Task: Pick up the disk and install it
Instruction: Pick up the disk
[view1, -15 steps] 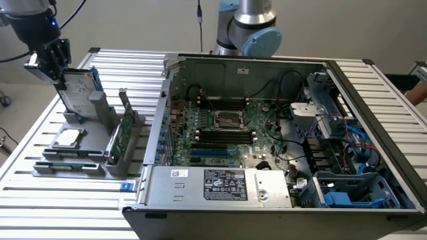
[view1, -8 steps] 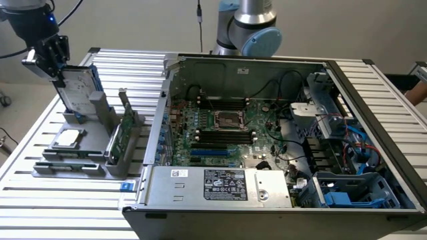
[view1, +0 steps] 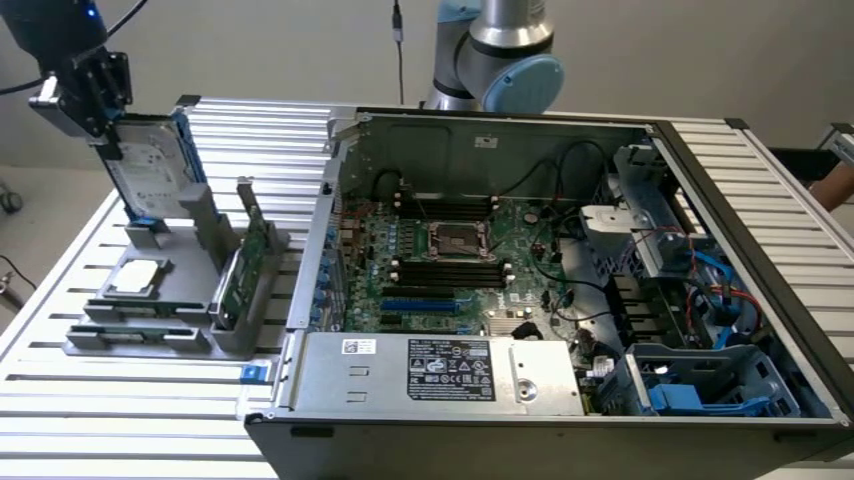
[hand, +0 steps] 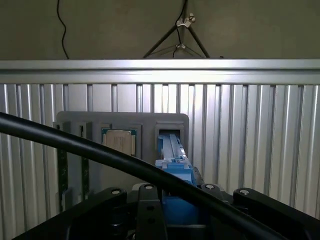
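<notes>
Up at the exterior view's left, the black pincer (view1: 107, 125) (hand: 172, 210) is squeezed tight on the top end of the disk (view1: 154, 170) (hand: 172, 167), with a blue rail of the disk between its fingers. That disk stands up tall with its low end at a slot in the grey holder (view1: 200, 340), near the little square chip (view1: 138, 278) and the green card (view1: 238, 275). Next to the holder, on the same stripy metal table (view1: 80, 400), sits the big open computer box (view1: 481, 140).
</notes>
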